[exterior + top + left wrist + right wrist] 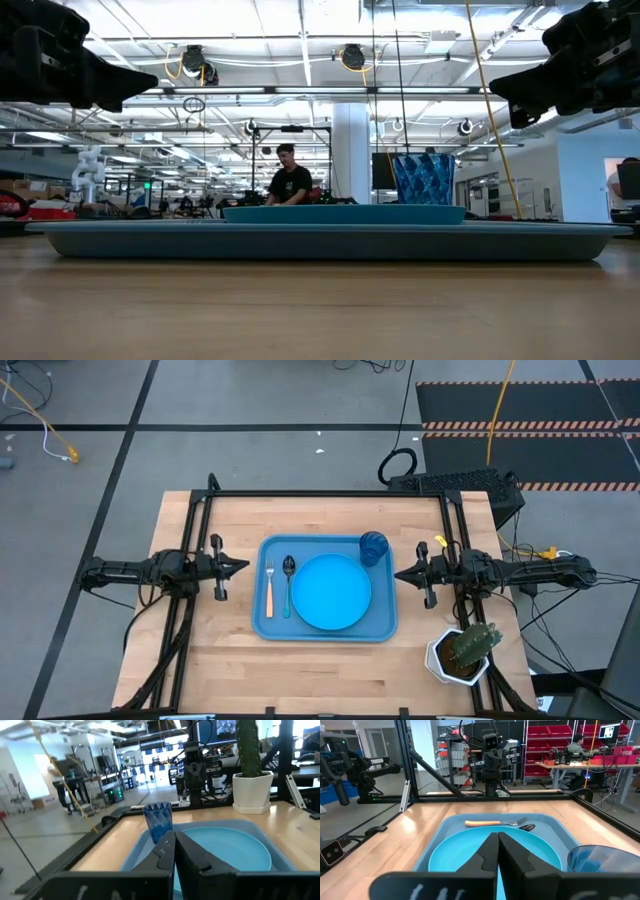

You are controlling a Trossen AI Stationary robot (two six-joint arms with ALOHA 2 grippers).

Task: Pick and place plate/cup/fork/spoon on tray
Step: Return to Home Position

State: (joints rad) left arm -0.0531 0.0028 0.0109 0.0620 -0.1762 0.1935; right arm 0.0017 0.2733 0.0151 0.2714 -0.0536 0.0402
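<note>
The blue tray (265, 622) lies at the table's middle. On it rest the round blue plate (331, 592), the dark blue cup (373, 547) upright at its far right corner, and the orange-handled fork (269, 589) beside the blue-handled spoon (288, 586) at its left. My left gripper (244, 567) is shut and empty left of the tray. My right gripper (399, 573) is shut and empty right of the tray. Both hang above the table. The plate (492, 849), fork (490, 823) and cup (600, 862) show in the right wrist view, the cup (158, 821) in the left.
A white pot with a cactus (463, 653) stands at the table's near right corner. A black frame (320, 493) runs along the table's far edge and sides. A person (290, 180) sits far behind the table.
</note>
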